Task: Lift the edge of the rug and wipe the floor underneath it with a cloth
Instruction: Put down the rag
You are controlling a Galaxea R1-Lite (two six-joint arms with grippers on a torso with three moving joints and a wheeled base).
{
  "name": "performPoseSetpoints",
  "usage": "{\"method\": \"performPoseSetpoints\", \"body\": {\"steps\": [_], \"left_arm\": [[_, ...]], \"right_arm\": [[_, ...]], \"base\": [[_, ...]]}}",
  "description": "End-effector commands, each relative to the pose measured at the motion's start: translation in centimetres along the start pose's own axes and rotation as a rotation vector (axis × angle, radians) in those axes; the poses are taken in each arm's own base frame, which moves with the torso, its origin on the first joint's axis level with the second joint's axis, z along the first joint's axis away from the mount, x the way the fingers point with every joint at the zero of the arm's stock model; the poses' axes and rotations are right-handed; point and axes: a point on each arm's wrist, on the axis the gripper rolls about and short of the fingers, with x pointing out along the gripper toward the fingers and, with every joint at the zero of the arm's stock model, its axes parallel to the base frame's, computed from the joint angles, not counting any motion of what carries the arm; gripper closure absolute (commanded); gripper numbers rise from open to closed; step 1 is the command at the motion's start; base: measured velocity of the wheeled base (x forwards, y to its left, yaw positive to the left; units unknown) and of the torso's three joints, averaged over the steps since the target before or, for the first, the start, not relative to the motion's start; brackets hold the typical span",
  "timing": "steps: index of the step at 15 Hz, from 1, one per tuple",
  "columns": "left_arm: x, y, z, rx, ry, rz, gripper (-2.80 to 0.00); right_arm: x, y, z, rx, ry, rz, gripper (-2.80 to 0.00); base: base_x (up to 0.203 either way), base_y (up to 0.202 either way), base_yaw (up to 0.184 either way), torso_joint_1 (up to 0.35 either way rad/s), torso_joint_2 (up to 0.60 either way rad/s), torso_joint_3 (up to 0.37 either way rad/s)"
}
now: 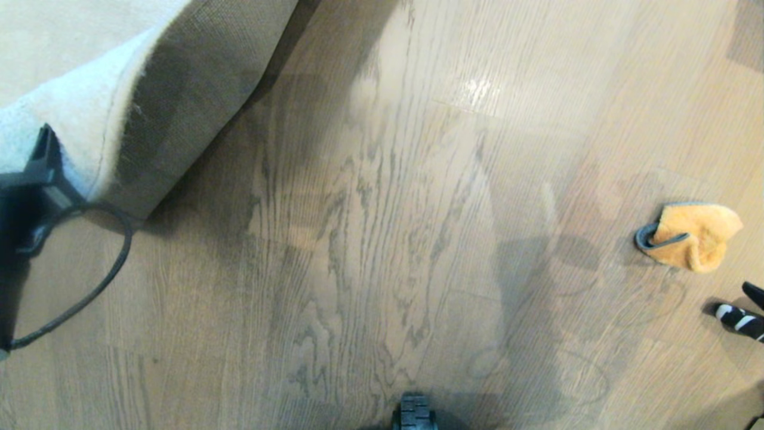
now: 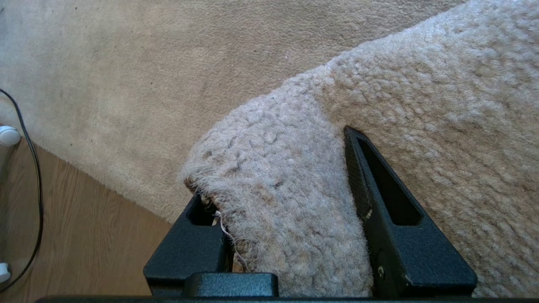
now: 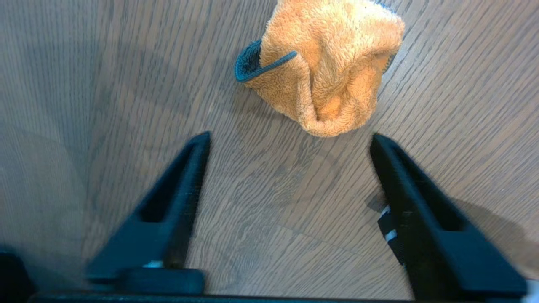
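right gripper: (image 3: 288, 141) jaws spread wide, empty, hanging well above the floor (image 1: 382, 251); in the head view only a black, white-striped piece of it shows at the near right edge (image 1: 740, 316).
cloth: (image 1: 692, 236) orange-yellow microfibre rag with dark grey edging, bunched into a lump on the bare planks at far right; nothing touches it.
key relation: the cloth lies below and beyond the right gripper's fingertips, ahead of the open gap and a little toward one finger (image 3: 421, 202); apart, no contact. Its bunched fold points back at the gripper. The right arm is much the nearer; the left is well away across the floor.
next move, my judgement: a reach forward and down to straddle the lump, then close.
left gripper: (image 2: 286, 202) clamped on the edge of the rug (image 2: 421, 105), one finger on the pile side, one under the backing; sits at the left edge of the head view (image 1: 36, 173).
rug: (image 1: 83, 95) pale grey pile, edge lifted and curled over so the tan woven backing (image 1: 203, 77) faces the open floor, far left.
views: right wrist alone shows the jaw gap and the fold; left wrist alone shows the grip; head alone shows both ends together, cloth well apart from rug.
cable: (image 1: 101, 280) black loop on the floor near the left gripper.
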Motion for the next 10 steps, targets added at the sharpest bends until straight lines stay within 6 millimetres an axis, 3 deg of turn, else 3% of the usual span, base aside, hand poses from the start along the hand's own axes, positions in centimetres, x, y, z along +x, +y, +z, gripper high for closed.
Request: {"method": "performPoseSetpoints", "body": {"steps": [1,10], "left_arm": [[0.0,0.1,0.4,-0.017,-0.041,0.014,0.00],[0.0,0.1,0.3,-0.014,-0.035,0.014,0.00]], "right_arm": [[-0.1,0.1,0.5,-0.023,-0.021,0.009,0.00],[-3.0,4.7,2.0,-0.046,-0.064,0.199,0.00]], "base": [[0.000,0.000,0.000,0.000,0.00,0.000],[0.000,0.000,0.000,0.000,0.00,0.000]]}}
